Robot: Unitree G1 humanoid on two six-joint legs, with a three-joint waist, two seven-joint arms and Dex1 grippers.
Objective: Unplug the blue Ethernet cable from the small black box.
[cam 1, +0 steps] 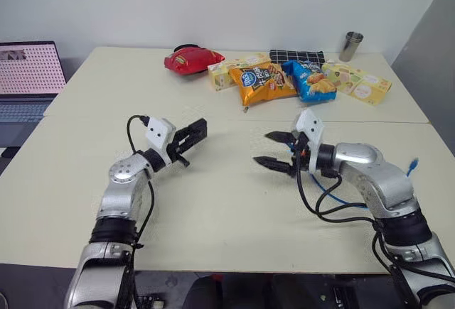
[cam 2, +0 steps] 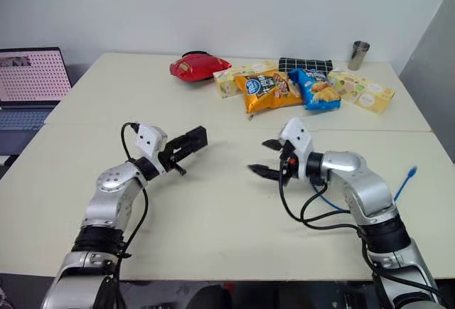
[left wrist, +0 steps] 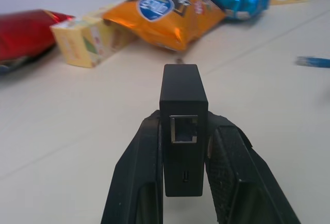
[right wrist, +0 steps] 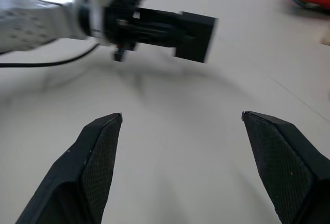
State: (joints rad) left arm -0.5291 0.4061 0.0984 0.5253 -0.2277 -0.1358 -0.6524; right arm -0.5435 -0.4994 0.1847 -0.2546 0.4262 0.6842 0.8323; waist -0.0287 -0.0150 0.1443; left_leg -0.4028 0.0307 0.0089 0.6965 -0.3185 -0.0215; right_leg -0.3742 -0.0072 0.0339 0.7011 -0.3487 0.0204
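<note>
Pale table (cam 1: 213,224), white wall (cam 1: 213,3), perhaps grey panel (cam 1: 434,53)

You had the small black box (left wrist: 180,103) at table (cam 1: 213,209) centre, snack bags (cam 1: 264,82) at twelve o'clock, blue Ethernet cable (cam 1: 411,166) at three.

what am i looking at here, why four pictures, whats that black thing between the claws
This is a two-armed humanoid robot at a pale table. The two wide pictures come from cameras in its head, looking down over both arms. The other two come from a camera on each wrist, looking along that arm's own fingers.

The left tool is shut on the small black box; its socket faces the wrist camera and is empty. The right tool is open and holds nothing. The blue Ethernet cable lies loose on the table by the right arm, already unplugged.

At the far edge sit a red bag, an orange snack bag, a blue snack bag, yellow boxes, a checked pouch and a metal cup. A laptop stands to the left.
</note>
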